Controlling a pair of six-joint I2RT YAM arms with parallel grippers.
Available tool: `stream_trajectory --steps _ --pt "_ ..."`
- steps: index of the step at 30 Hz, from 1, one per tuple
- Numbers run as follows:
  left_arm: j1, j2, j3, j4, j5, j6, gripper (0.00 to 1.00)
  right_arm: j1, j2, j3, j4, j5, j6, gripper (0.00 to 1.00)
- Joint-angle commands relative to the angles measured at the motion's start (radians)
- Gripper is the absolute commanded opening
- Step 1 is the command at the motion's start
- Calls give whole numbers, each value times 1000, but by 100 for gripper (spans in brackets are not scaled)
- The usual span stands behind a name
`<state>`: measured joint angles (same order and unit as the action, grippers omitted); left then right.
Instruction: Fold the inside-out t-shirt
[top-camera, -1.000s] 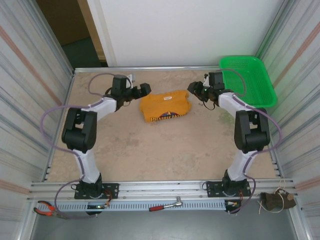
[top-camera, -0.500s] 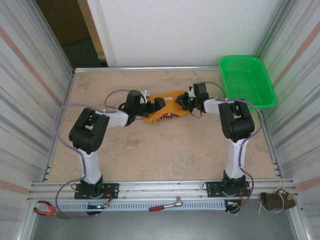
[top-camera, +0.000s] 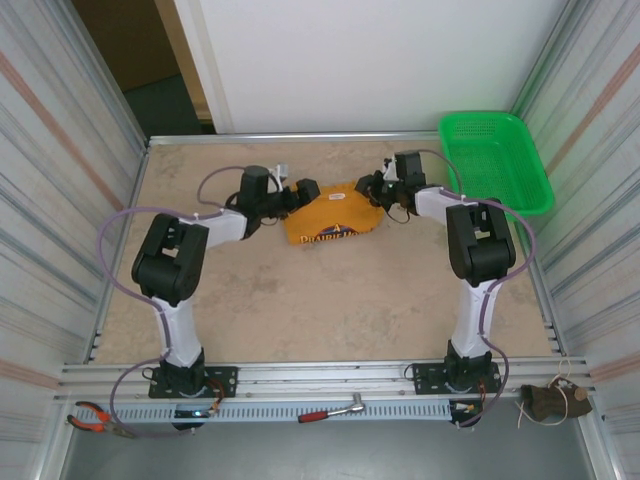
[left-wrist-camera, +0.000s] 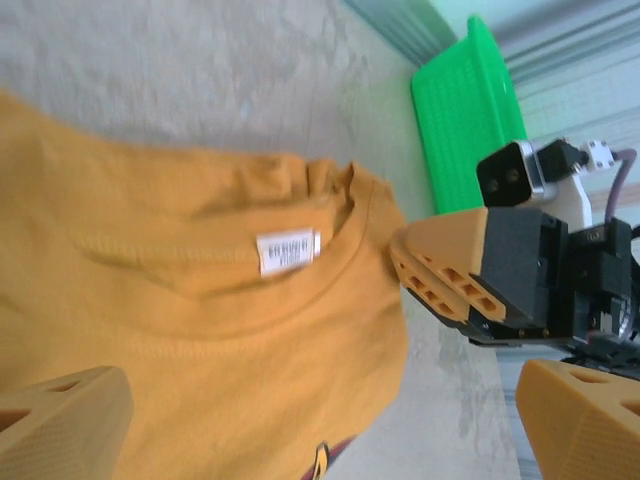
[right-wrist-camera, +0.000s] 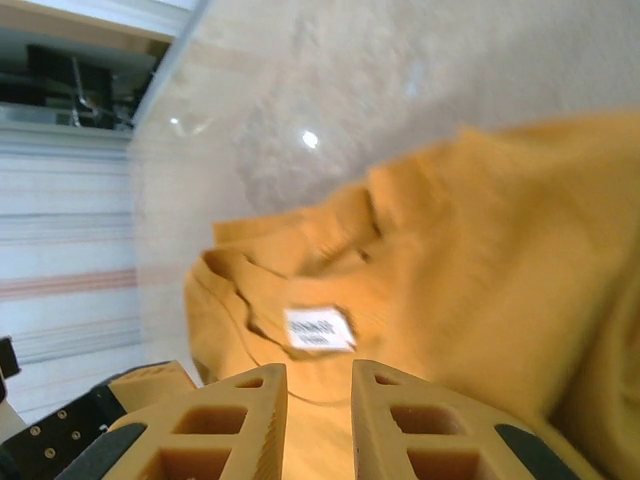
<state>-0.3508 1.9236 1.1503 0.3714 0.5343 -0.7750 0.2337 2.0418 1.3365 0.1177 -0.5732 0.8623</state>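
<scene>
Top view: the inside-out t-shirt lies mostly flat on the table, directly between the two grippers. Its dark printed lettering faces up on the side nearer the arm bases.

Left gripper: fingers spread wide. In the left wrist view the two orange fingertips sit at opposite edges of the frame, and the cloth fills the space between and beyond them. No cloth is gripped. The collar with its white neck label lies just ahead of this gripper, label side up.

Right gripper: fingers drawn close, with a narrow slot left between them. It sits at the shirt's edge by the collar. Orange cloth shows through the slot, but I cannot tell whether fabric is actually pinched. The white label lies just ahead of the fingertips, with rumpled collar folds beyond it.

The left wrist view shows a right gripper finger touching the collar-side edge of the shirt, on the far side of the shirt from the left gripper.

The green basket stands behind the right gripper, well apart from the shirt.
</scene>
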Motion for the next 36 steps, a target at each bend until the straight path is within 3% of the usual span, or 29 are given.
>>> stream_trajectory --steps 1,4,8,15,22,24,26,28,30,32,36 --pt "51 -31 82 -236 -14 124 99 -7 48 34 -35 5 -18 22" --pt "72 22 160 -394 -36 200 99 -12 91 35 -11 13 12 22" --pt "80 99 215 -483 -40 250 99 -11 131 33 -4 26 37 23" --pt "70 222 277 -489 -10 256 99 -8 155 24 5 31 56 24" --pt "40 273 271 -325 154 154 95 -4 158 20 5 40 72 24" --pt "34 270 234 -245 168 103 84 -4 151 20 5 37 76 25" --pt "33 262 204 -204 153 80 61 -4 132 20 7 27 74 25" --pt "44 243 193 -217 128 83 24 -4 87 21 -9 15 57 26" --pt "64 215 199 -271 106 108 1 -4 16 12 -30 12 31 29" --pt "96 189 247 -391 110 169 0 -5 -70 -6 -69 17 -3 35" --pt "181 194 451 -820 90 422 0 -18 -259 -102 -128 48 -40 60"
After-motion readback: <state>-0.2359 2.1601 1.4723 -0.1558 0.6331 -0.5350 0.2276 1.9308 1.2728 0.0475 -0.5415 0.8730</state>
